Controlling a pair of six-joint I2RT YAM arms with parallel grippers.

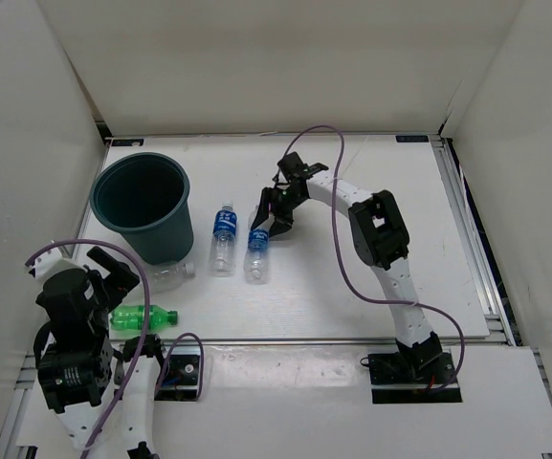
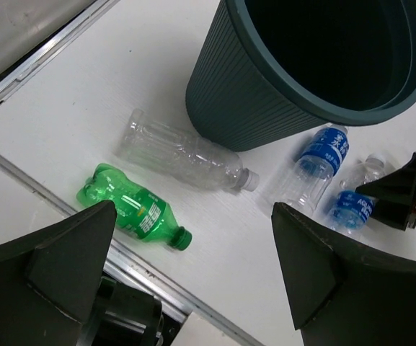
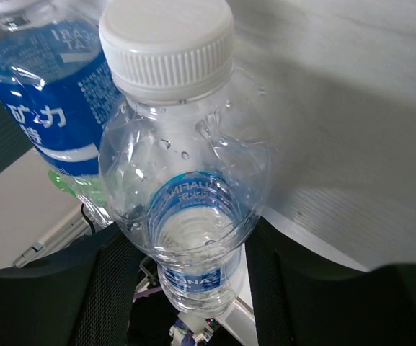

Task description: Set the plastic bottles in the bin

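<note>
Standing upright: the bin (image 1: 142, 196) sat at the far left of the table (image 1: 371, 296), mouth open. None of the four bottles was in it.
Left pincer (image 2: 193, 207): it hung over the near-left corner with its fingers spread wide and nothing between them.
Right pincer (image 1: 268, 226): it reached down over the right-hand blue bottle (image 3: 186, 194), one finger on each side of the body. I could not tell whether the fingers were already pressing the plastic.
Right-hand blue bottle: it lay right of the bin, just beside the other blue bottle (image 1: 223, 237).
Clear bottle (image 2: 179, 151): it lay on its side against the foot of the bin.
Green bottle (image 2: 132, 209): it lay near the table's front edge, close under the left pincer.
Step in hand: this looked like the grasp of a first bottle, with all four still on the table.
Next move: it seemed to call for a firm but gentle squeeze on the slick round body. After that would come a lift higher than the bin's rim, a carry leftward past the neighbouring bottle, and a release over the mouth.
</note>
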